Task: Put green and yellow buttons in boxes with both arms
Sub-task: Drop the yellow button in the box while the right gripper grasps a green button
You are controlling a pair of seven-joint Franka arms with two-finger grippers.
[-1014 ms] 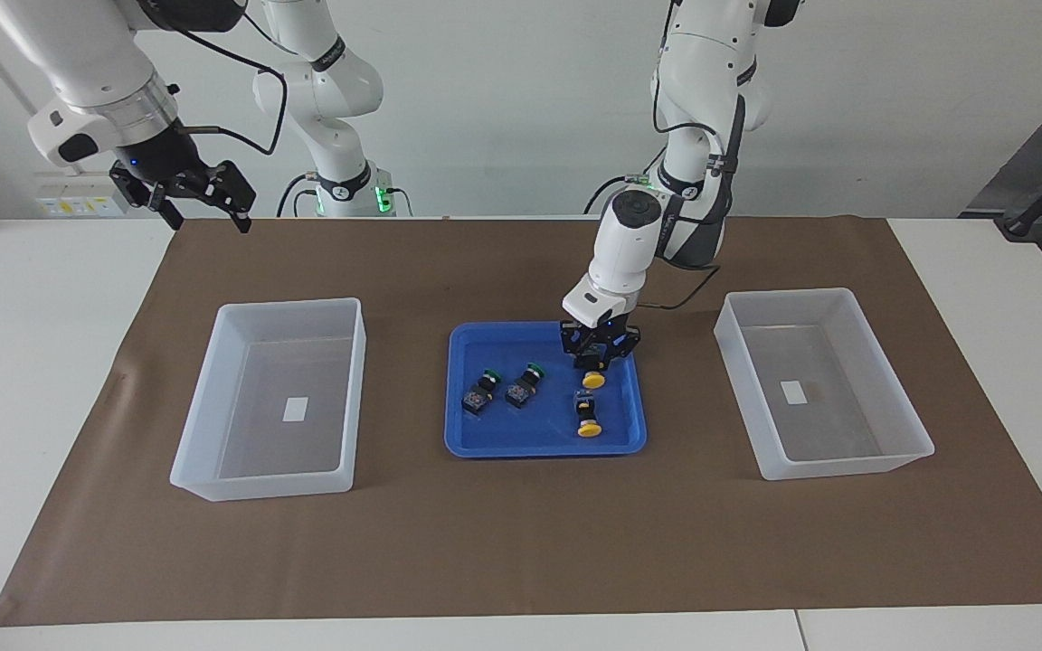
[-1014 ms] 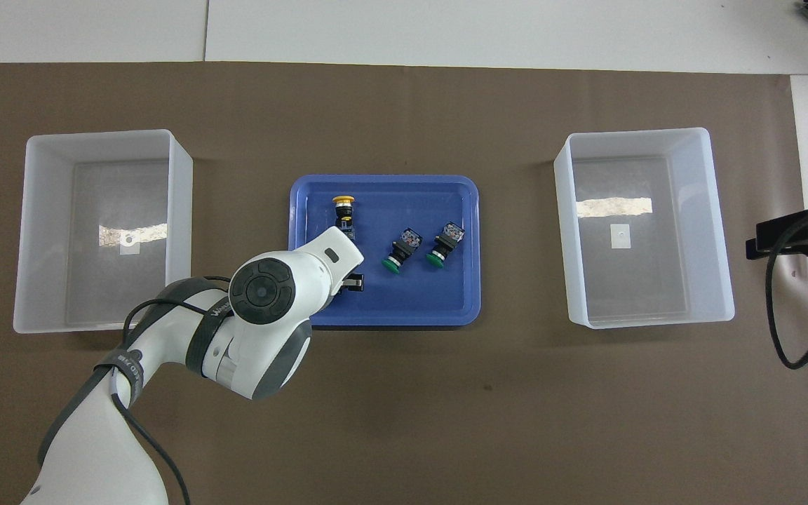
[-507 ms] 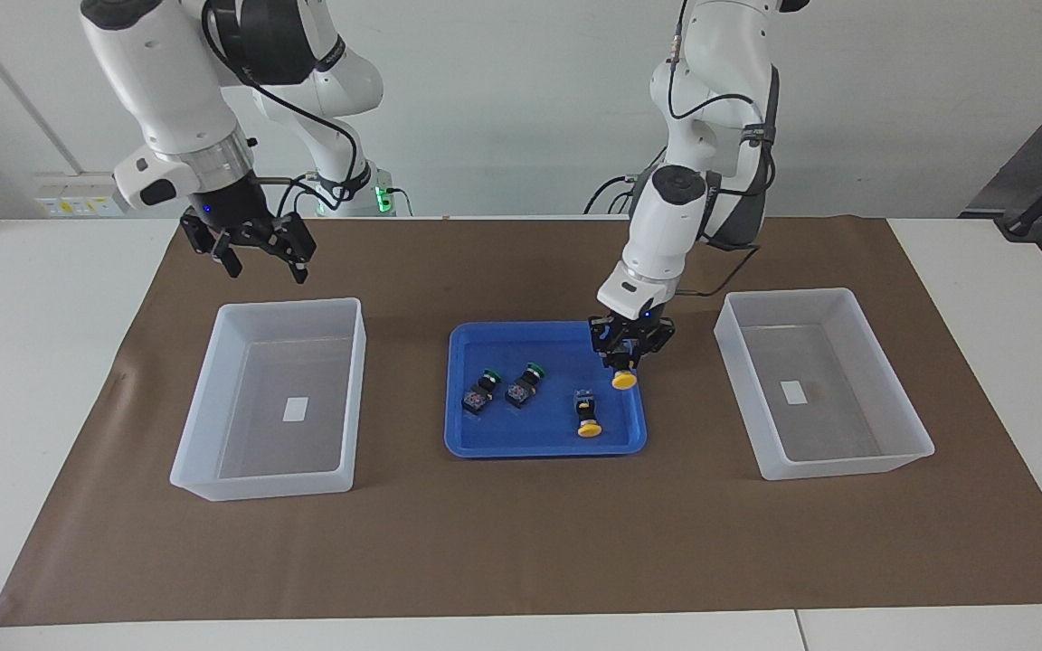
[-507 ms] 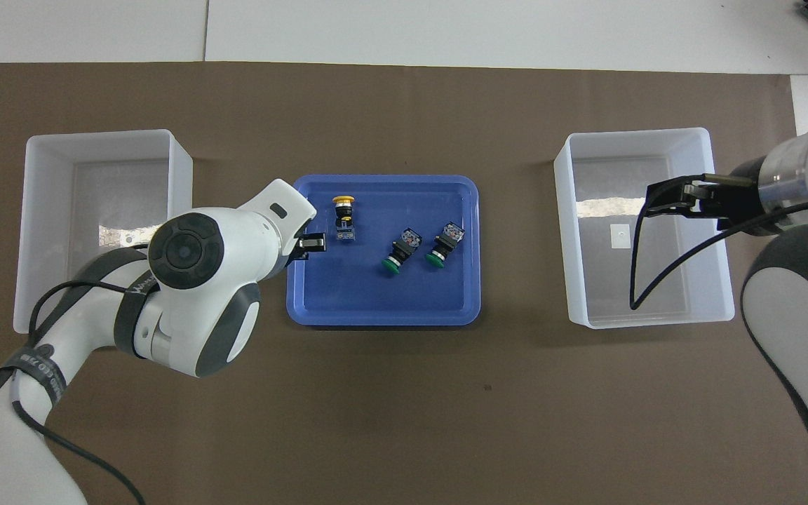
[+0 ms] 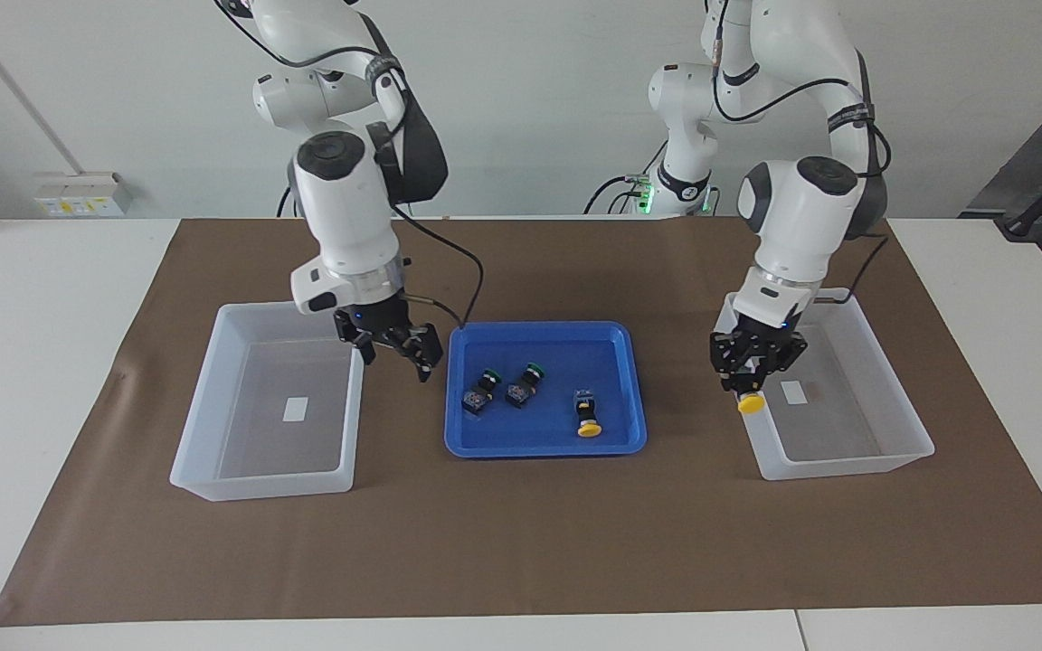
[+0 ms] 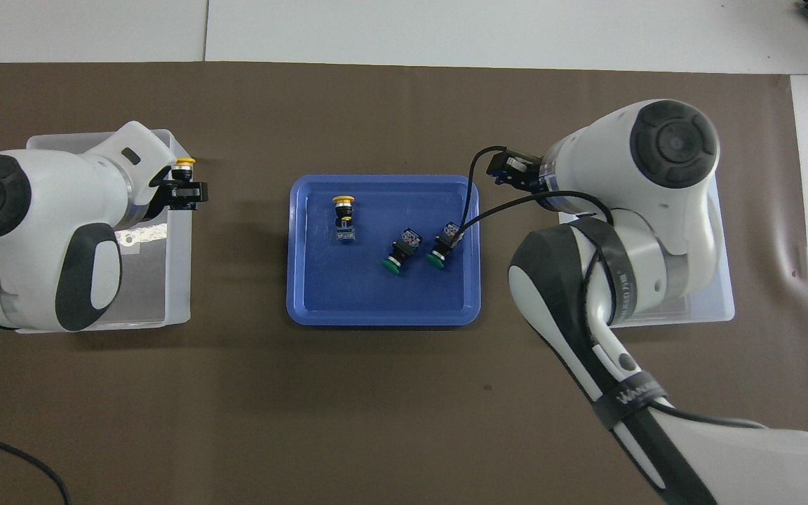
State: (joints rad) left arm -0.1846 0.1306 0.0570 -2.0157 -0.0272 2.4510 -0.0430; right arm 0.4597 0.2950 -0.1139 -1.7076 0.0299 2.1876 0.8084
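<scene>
- Facing view: The left gripper point(image 5: 750, 378), at mid-height in the frame, was clamped on a yellow button point(image 5: 751, 404), cap down, over the tray-side wall of the box at the left arm's end point(image 5: 847, 467).
- Let go there, the button could strike the rim and bounce onto the brown mat point(image 5: 521, 542).
- The right gripper point(image 5: 394, 351) hung empty, fingers spread wide, over the gap between the box at the right arm's end point(image 5: 259, 488) and the blue tray point(image 5: 544, 448) at frame centre.
- In the tray lay a green button point(image 5: 482, 391), a second green button point(image 5: 525, 384) and a second yellow button point(image 5: 586, 416).
- Each box's floor label point(image 5: 297, 409) looked blank.
- Overhead view: The right arm's cable point(image 6: 477, 217) crossed above the tray and might snag a button during the reach.
- Lettering on that arm's band point(image 6: 632, 405) could not be read with confidence.
</scene>
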